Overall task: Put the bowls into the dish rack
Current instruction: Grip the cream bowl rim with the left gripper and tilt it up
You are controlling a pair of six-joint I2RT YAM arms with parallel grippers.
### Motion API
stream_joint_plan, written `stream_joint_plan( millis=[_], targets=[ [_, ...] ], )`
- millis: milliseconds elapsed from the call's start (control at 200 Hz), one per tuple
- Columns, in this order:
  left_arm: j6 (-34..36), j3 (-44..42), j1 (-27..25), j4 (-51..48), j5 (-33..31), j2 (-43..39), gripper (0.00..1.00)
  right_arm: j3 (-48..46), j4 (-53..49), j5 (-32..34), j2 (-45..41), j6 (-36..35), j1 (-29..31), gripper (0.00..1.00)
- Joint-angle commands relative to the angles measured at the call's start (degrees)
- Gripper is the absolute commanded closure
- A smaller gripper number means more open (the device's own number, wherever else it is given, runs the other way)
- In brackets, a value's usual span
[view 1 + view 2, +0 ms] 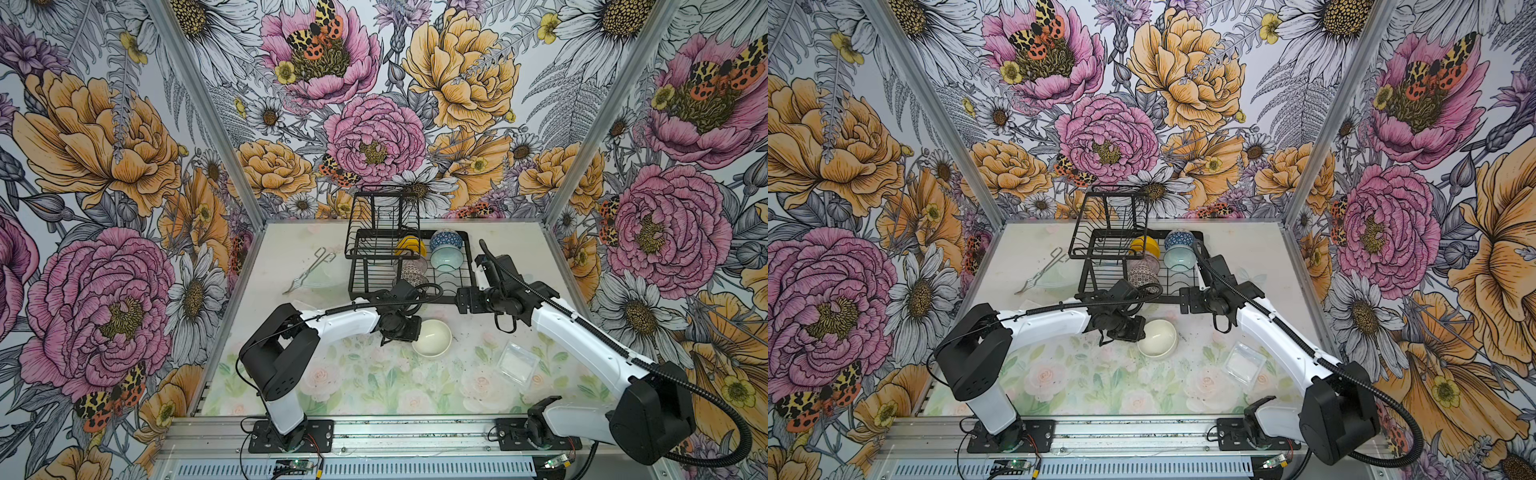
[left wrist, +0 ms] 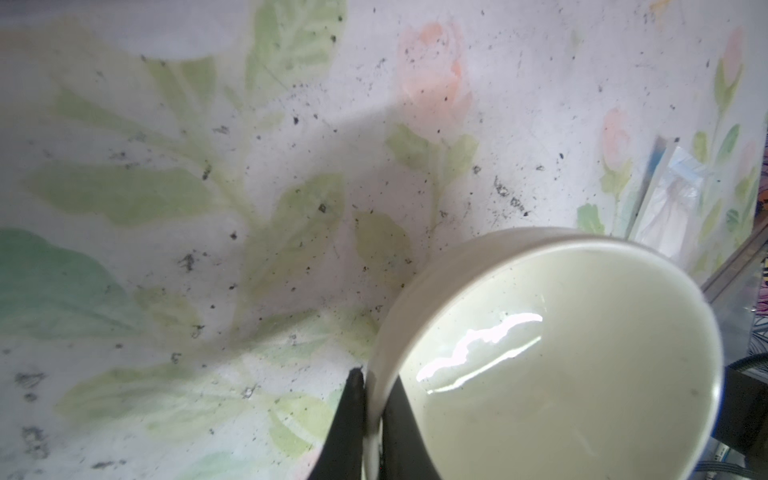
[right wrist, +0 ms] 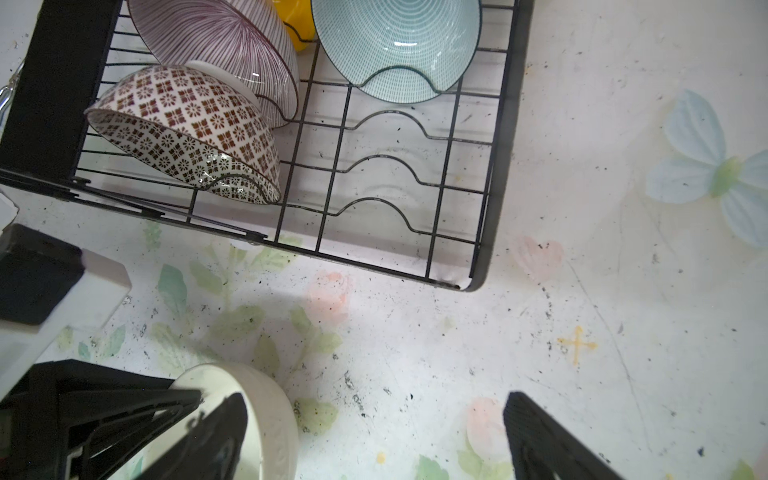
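Black fingers [image 2: 352,415] of the left gripper [image 2: 374,378] rise from the near edge of the left wrist view, pinched together on the wall of the cream bowl [image 2: 561,353], one outside the rim and one inside. That bowl is tilted, its glossy inside turned toward the wrist camera; whether its foot touches the table [image 2: 208,124] I cannot tell. In both top views the left gripper [image 1: 411,330] [image 1: 1139,332] sits at the left rim of the cream bowl [image 1: 432,337] [image 1: 1158,338], which is at mid-table, in front of the rack [image 1: 471,253] and apart from it. The right gripper [image 3: 374,397] holds nothing, its jaws spread wide over bare table just in front of the rack's near edge [image 3: 505,166]; in a top view it [image 1: 462,300] stands by the rack's near right corner. Five bowls stand on edge in the rack's base. On the left side the patterned bowl [image 3: 187,133] is nearest, the striped bowl [image 3: 216,37] leans against its back, and the yellow bowl [image 3: 297,20] is behind that. On the right side the teal bowl [image 3: 395,45] sits with the blue bowl [image 1: 444,240] just behind it. Tongs [image 1: 311,268] lie left of the rack. A clear tub [image 1: 518,361] lies on the table beside the right arm.
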Motion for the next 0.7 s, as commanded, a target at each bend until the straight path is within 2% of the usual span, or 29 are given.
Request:
stream_joint_plan(
  millis=[0,70,225,450,696],
  targets=[
    [0.3,1.1,-0.2,1.7,0.2,-0.7,0.97,-0.7,0.3,-0.6,-1.0,-1.0,-0.3,0.02],
    [0.3,1.2,-0.2,1.6,0.1,-1.0,1.0,-0.7,0.2,-0.9,-1.2,-1.0,-0.4,0.02],
    [0.8,3.2,-0.5,-0.6,-1.3,-3.2,1.0,-0.3,0.0,-1.5,-2.1,-1.5,-0.3,0.02],
    [2.6,7.0,-0.5,-5.5,-5.9,-6.5,1.0,1.6,0.0,-7.3,-4.0,-2.8,-0.4,0.01],
    [4.2,10.8,-0.1,-7.0,-9.1,-6.6,1.0,3.3,0.1,-12.3,-4.2,-2.8,0.3,0.01]
  ],
)
